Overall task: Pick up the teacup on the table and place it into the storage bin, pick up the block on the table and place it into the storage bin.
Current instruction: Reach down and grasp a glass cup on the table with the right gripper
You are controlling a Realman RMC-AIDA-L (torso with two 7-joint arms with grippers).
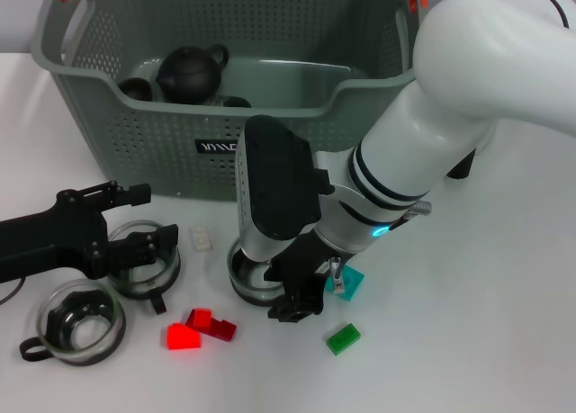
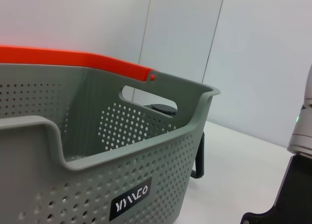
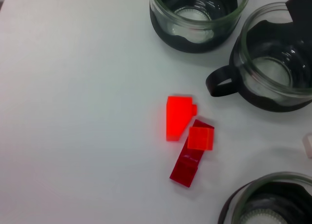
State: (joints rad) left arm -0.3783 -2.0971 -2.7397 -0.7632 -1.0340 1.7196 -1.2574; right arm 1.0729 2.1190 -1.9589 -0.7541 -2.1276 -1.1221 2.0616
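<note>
In front of the bin (image 1: 135, 139), left hand (image 1: 153, 242) open above a teacup (image 1: 139, 267); right hand (image 1: 301, 300) beside another teacup (image 1: 247, 278), grip state unclear.

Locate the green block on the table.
In the head view, the green block lies on the table near its front edge, toward the robot's right, apart from and just in front of the teal block beside the right gripper.
</note>
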